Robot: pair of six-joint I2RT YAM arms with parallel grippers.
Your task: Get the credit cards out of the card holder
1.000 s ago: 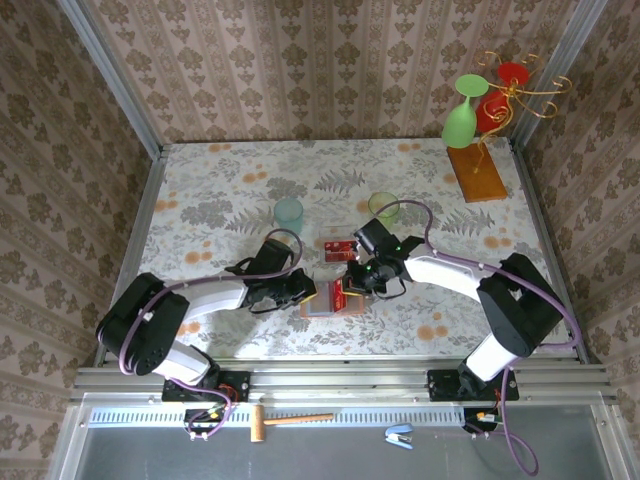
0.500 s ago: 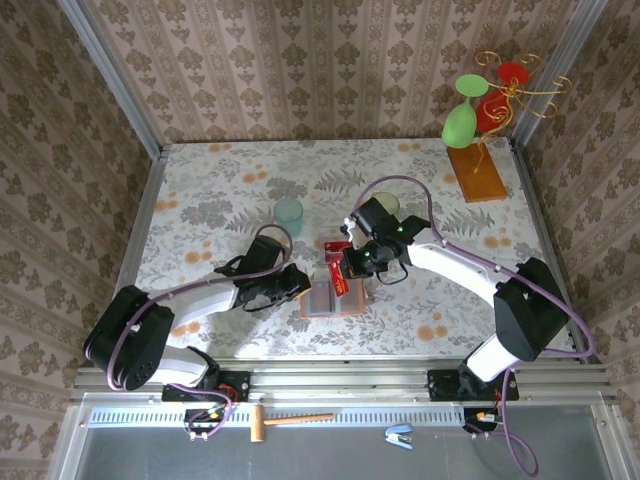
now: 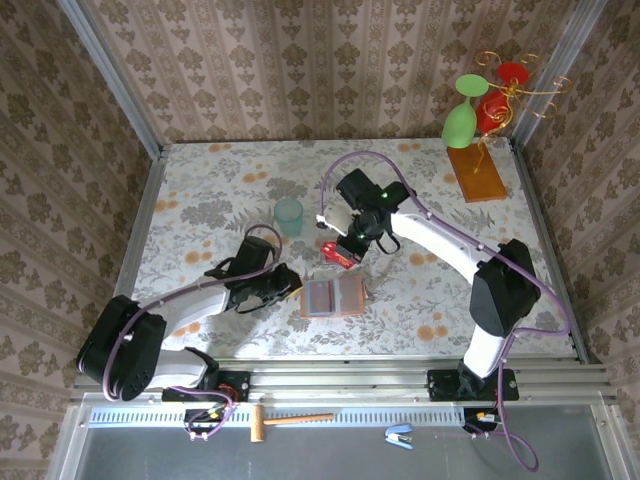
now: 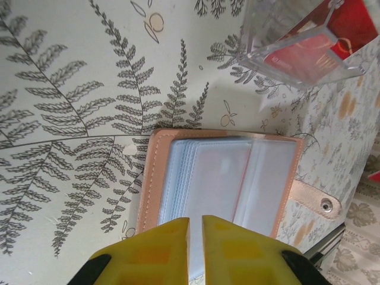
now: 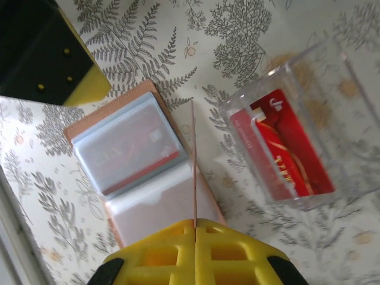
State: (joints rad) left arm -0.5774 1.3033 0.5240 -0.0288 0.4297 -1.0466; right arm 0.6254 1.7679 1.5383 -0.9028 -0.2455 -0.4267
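- The bench (image 3: 200,190), covered in a fern-and-flower print, carries everything here.
- My right gripper (image 3: 348,243) hangs over the middle of the bench, above the clear box. In the right wrist view its yellow fingers (image 5: 160,249) are clenched on one thin card.
- My left gripper (image 3: 290,285) sits low at the card holder's left edge. In the left wrist view its fingers (image 4: 157,249) are drawn almost together, with only a slit between them, over the holder's nearest edge. I cannot tell whether they pinch anything.
- The card holder (image 3: 333,297) lies open and flat on the bench in front of the arms, between my two grippers. In the top view its long axis runs left to right and its fold runs from near to far. The tan leather border frames pale grey-blue sleeves (image 4: 219,178). A red card shows through one sleeve (image 5: 130,145).
- The clear box (image 3: 340,252) rests on the bench just beyond the holder, apart from it. Red cards lie flat inside it (image 5: 285,148), and one of its corners shows in the left wrist view (image 4: 303,47).
- The card in my right gripper (image 5: 193,160) is seen edge-on as a thin pinkish line. It points straight out from the fingertips, over the gap between holder and box.
- A snap tab (image 4: 320,205) sticks out from one short side of the holder.
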